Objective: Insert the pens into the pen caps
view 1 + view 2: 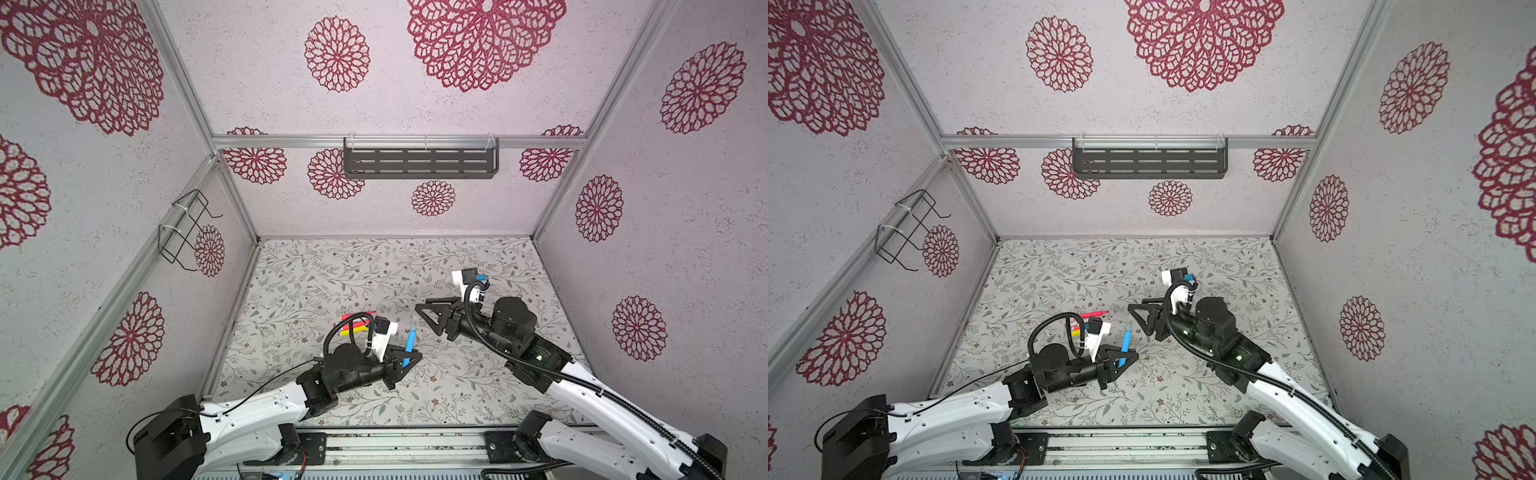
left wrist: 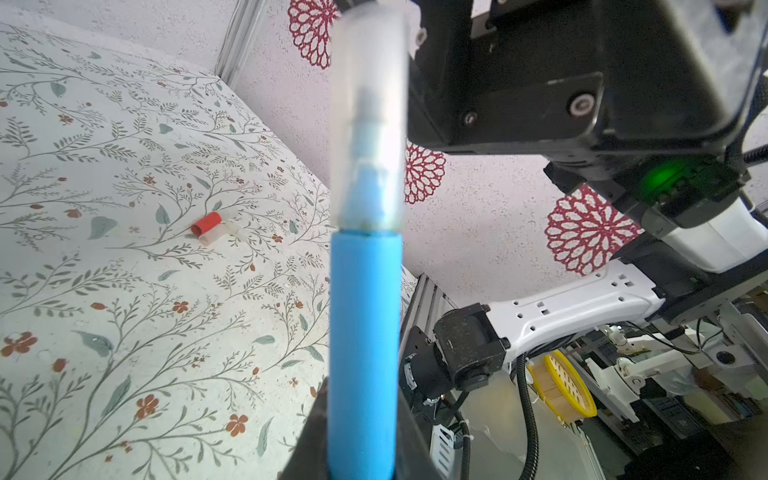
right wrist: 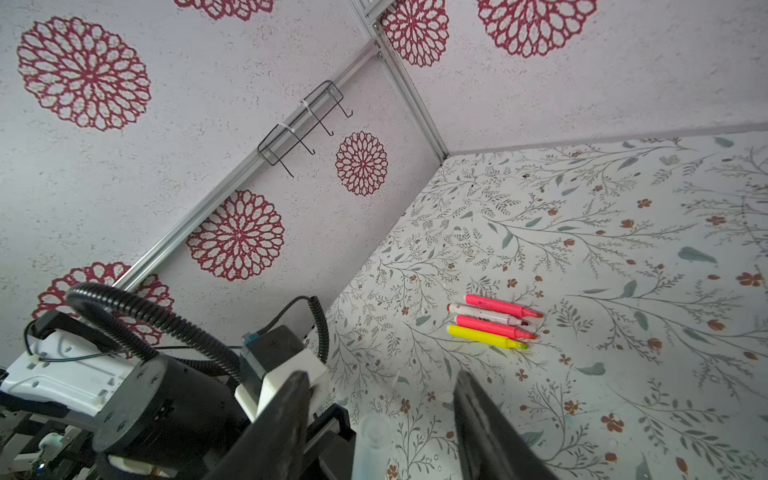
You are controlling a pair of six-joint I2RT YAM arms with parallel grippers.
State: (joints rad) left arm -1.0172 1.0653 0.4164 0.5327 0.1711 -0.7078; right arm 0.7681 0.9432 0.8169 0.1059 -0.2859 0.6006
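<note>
My left gripper (image 1: 409, 362) (image 2: 361, 440) is shut on a blue pen (image 1: 410, 343) (image 1: 1125, 341) (image 2: 363, 332) that points up and away from it. A pale translucent cap (image 2: 370, 124) sits over the pen's tip. My right gripper (image 1: 424, 314) (image 3: 380, 380) hovers just beyond that tip, open; the cap's end (image 3: 375, 432) shows between its spread fingers, touching neither. Several more pens (image 3: 492, 322), pink, white and yellow, lie side by side on the table, partly hidden behind the left wrist in both top views (image 1: 353, 325) (image 1: 1094, 314). A red cap (image 2: 206, 222) and pale caps (image 2: 211, 237) lie together on the table.
The floral table (image 1: 374, 270) is walled on three sides. A black slotted shelf (image 1: 419, 160) hangs on the back wall and a wire rack (image 1: 187, 226) on the left wall. The arms' bases stand along the rail (image 1: 399, 446) at the front edge.
</note>
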